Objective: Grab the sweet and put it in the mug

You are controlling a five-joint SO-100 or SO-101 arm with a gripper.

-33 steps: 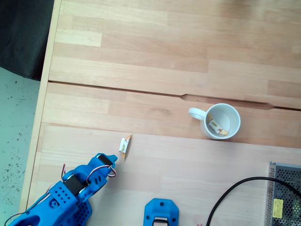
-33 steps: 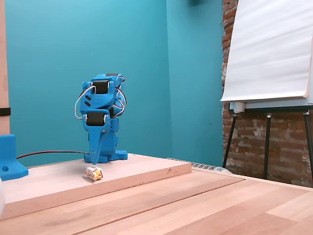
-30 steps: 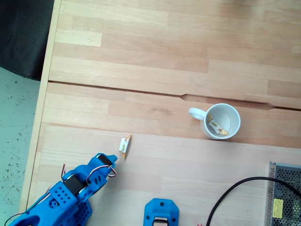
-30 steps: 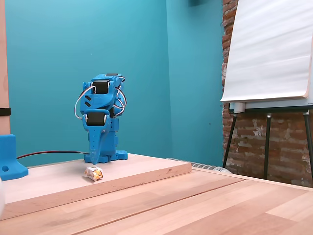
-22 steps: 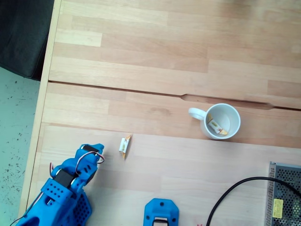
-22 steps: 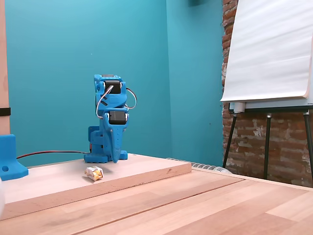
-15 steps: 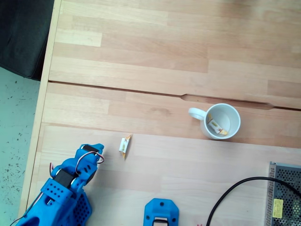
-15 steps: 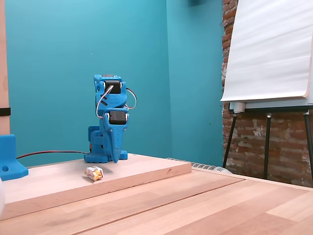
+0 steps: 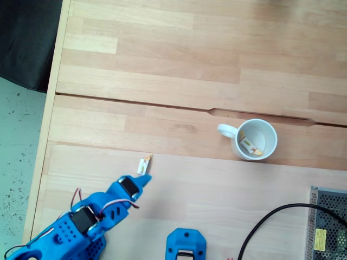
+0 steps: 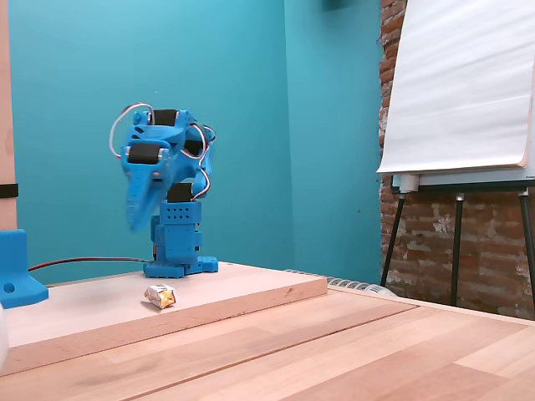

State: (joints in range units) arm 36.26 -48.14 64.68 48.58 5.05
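A small cream-wrapped sweet (image 9: 143, 166) with orange twisted ends lies on the raised wooden board; in the low fixed view the sweet (image 10: 160, 295) sits in front of the arm's base. My blue gripper (image 9: 143, 179) points at it from just below in the top fixed view. From the side the gripper (image 10: 134, 224) hangs tip-down, well above the board, its fingers together and holding nothing. The white mug (image 9: 273, 142) stands to the right with its handle to the left, and another sweet (image 9: 249, 145) lies inside it.
A blue clamp block (image 9: 186, 245) sits at the bottom edge of the top fixed view, with a black cable (image 9: 260, 225) and a grey metal box (image 9: 327, 225) at the bottom right. The same blue block (image 10: 15, 271) stands at the left in the low view.
The arm swung from left of the sweet back toward it and rose; the gripper tip now hangs high above the board. Sweet and mug have not moved.
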